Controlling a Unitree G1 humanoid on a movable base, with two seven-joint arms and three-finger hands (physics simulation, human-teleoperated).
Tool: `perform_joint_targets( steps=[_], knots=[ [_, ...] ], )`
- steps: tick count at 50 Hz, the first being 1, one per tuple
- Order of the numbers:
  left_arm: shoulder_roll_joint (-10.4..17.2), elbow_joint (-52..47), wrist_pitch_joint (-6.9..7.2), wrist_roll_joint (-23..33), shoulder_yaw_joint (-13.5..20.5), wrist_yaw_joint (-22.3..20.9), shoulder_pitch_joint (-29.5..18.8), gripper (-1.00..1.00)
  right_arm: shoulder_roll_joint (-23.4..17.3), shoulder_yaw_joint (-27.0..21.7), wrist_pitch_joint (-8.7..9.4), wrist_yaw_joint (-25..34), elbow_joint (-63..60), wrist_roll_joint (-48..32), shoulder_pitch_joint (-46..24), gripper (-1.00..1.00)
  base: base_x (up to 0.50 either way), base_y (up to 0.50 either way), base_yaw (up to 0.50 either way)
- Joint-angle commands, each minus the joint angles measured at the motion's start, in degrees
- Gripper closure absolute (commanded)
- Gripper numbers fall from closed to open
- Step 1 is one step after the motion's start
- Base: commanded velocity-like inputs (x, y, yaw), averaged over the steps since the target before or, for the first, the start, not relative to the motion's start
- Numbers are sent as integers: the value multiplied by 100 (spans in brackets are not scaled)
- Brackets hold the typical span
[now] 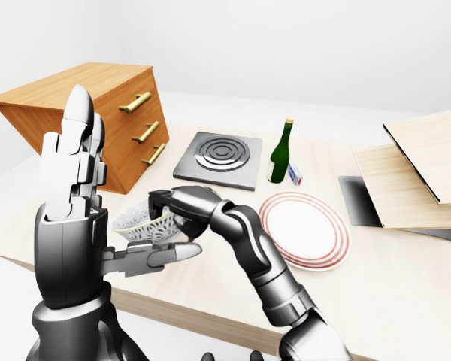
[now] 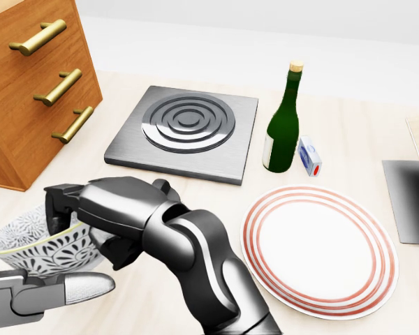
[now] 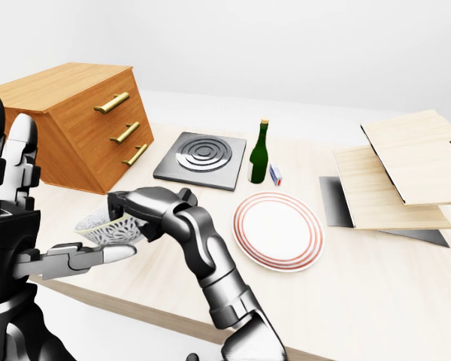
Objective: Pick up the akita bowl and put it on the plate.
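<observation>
The akita bowl (image 2: 38, 241), white with a dark floral pattern, hangs above the table at the head view's lower left. My right hand (image 2: 91, 227) is shut on its rim, fingers over the edge on the side nearest the plate. The left hand (image 1: 90, 203) stands open beside the bowl, fingers pointing up and thumb (image 2: 84, 287) stretched out beneath it. To the right, the white plate (image 2: 320, 248) with red rings lies flat on the table and holds nothing.
A wooden drawer cabinet (image 2: 28, 84) stands at upper left, with a grey stove plate (image 2: 185, 132) beside it. A green bottle (image 2: 283, 129) and a small box (image 2: 309, 155) stand above the plate. Wooden boards (image 1: 413, 173) and a dark mat (image 2: 408, 202) lie at right.
</observation>
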Motion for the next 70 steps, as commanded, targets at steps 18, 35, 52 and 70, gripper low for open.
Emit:
perform_joint_targets(
  steps=[18,35,52,70],
  knots=[
    [0,0,0,166,-39,-108,-58,-93,-1601,-1264,-1,340,-274,2050,-1102,100,0,0,0],
    [0,0,0,65,-97,88,-79,-94,-2400,-1719,-1,340,-2569,3541,-334,100,0,0,0],
    [0,0,0,42,-97,102,-33,-93,-3083,-2446,-1,340,-3249,4334,933,100,0,0,0],
    [0,0,0,116,-59,-16,-42,-93,-3726,-3135,-1,340,-1672,4323,1452,100,0,0,0]
  ],
)
